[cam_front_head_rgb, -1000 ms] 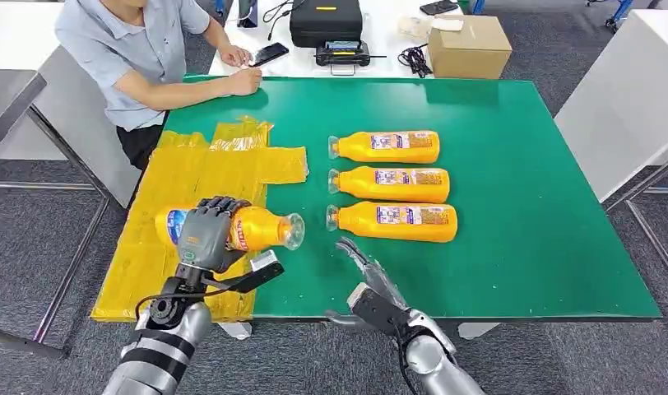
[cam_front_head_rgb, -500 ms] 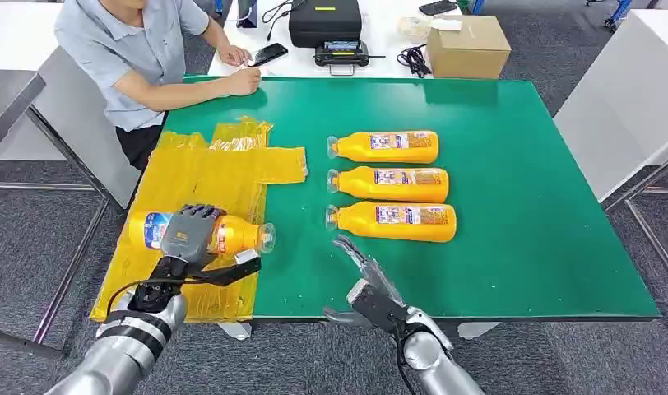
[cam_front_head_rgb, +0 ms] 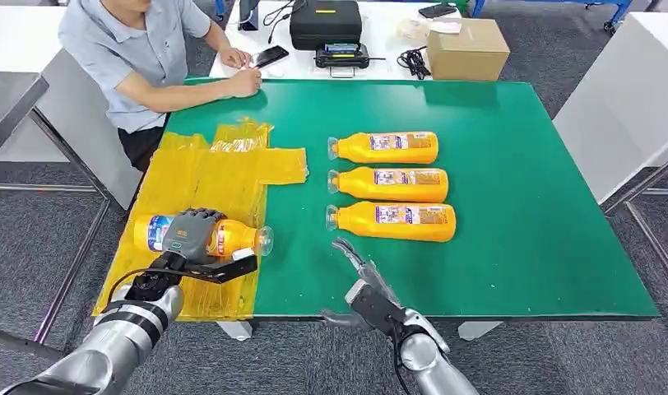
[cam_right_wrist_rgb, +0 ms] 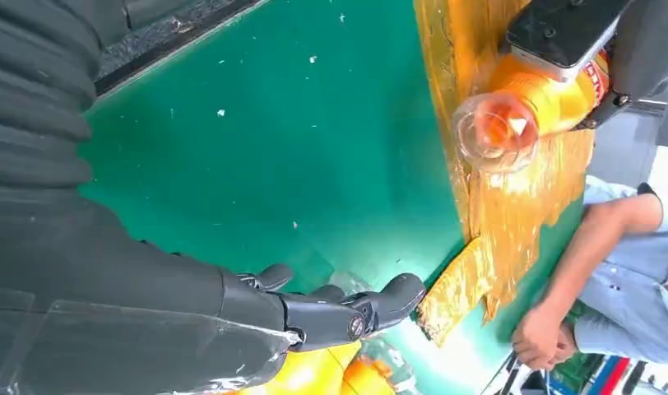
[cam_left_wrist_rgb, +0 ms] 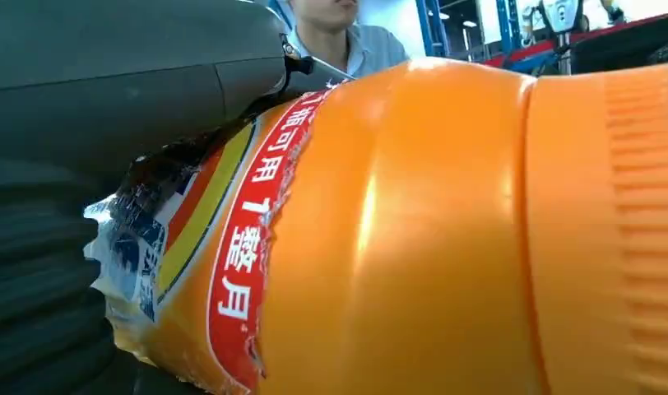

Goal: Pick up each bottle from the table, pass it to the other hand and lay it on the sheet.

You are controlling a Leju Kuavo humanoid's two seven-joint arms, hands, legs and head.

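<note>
Orange plastic bottle (cam_front_head_rgb: 224,237), slick and rigid, lies clamped at its label in my left hand (cam_front_head_rgb: 189,234); right hand (cam_front_head_rgb: 365,284) spread empty.

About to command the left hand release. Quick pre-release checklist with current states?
1. Left hand grips the held bottle: ok.
2. Bottle over the yellow sheet: ok.
3. Bottle lying flat and resting on the sheet: cannot tell.
4. Right hand open, clear of the bottle: ok.
5. Person's hand away from the drop spot: ok.
6. Three bottles waiting on the green table: ok.
</note>
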